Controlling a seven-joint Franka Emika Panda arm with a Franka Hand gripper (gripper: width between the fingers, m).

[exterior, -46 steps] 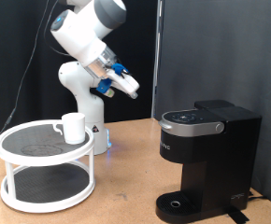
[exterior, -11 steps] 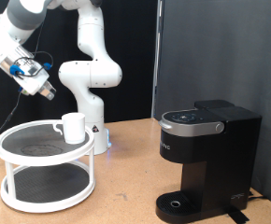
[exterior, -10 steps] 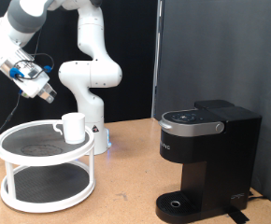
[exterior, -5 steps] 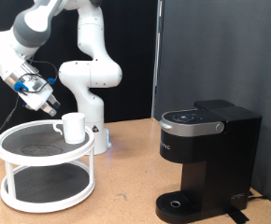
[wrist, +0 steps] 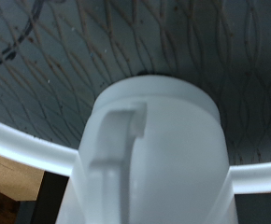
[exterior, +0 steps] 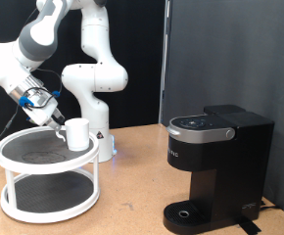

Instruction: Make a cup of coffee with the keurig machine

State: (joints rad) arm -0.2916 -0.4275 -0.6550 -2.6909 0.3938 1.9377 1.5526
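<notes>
The gripper is hovering just beside the cup on the white rack. Its jaws are released. The keurig machine is sitting well apart, lid down.

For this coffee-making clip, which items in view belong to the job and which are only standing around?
Belongs to the job:
- cup, white, on the top tier of the stand, handle showing in the wrist view
- keurig machine, lid down, drip tray bare
- pincer, close beside the cup

Standing around:
- two-tier white stand
- wooden table
- black curtain
</notes>
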